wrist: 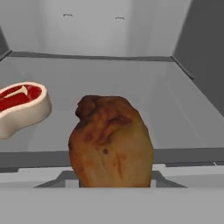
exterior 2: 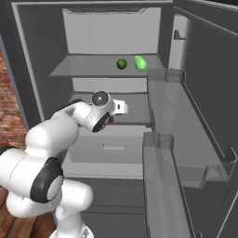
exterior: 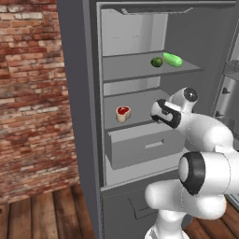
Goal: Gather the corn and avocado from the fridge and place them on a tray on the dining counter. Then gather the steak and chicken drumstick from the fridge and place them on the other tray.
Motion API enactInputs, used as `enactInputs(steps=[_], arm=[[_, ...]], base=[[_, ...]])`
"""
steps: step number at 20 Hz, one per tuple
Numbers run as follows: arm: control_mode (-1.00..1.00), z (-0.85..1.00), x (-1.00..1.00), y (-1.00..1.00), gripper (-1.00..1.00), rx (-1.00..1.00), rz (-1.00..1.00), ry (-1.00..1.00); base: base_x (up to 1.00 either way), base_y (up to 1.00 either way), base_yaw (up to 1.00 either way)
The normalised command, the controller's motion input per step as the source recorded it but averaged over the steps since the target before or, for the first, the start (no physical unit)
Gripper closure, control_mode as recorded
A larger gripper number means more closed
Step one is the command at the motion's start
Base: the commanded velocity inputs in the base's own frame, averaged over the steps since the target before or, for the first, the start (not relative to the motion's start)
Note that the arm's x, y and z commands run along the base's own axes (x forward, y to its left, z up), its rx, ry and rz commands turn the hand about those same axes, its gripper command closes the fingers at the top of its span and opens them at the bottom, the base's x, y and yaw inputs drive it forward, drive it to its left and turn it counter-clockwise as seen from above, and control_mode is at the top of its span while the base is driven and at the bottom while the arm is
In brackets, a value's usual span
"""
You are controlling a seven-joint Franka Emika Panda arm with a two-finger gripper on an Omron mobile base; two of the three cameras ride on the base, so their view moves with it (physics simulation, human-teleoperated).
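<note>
A brown chicken drumstick (wrist: 111,142) stands large in the middle of the hand view, at the front edge of the fridge's middle shelf (wrist: 131,87), and hides my fingertips. My gripper (exterior: 155,111) reaches into that shelf and is shut on the drumstick (exterior 2: 110,119). To its left on the same shelf lies the steak (wrist: 22,107) (exterior: 123,113), red with a pale rim. On the upper shelf sits a small dark green round fruit (exterior: 157,61) (exterior 2: 122,64) that may be the avocado. The trays are out of view.
The bright green oblong corn (exterior: 172,59) (exterior 2: 140,62) lies beside the round fruit. Below the middle shelf is a grey drawer (exterior: 142,147). The open fridge door (exterior 2: 186,139) with its clear bins stands to the right. A brick wall (exterior: 28,93) is on the left.
</note>
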Motion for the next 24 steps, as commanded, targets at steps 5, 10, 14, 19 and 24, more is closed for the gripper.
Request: enactInputs(steps=[5,10,14,19,24], arm=[[-1.0,0.94,-0.95,-0.02,1.0,0.07,-0.04,0.0],[-1.0,0.87,-0.97,0.0,1.0,0.08,-0.05,0.0],[-1.0,0.71,-1.0,0.0,1.0,0.04,-0.05,0.0],[-1.0,0.42,-1.0,0.0,1.0,0.0,-0.06,0.0],[-1.0,0.27,-1.0,0.06,1.0,0.0,-0.07,0.0]], base=[[0.0,0.0,0.0],[0.0,0.0,0.0],[0.0,0.0,0.0],[0.0,0.0,0.0],[0.0,0.0,0.0]])
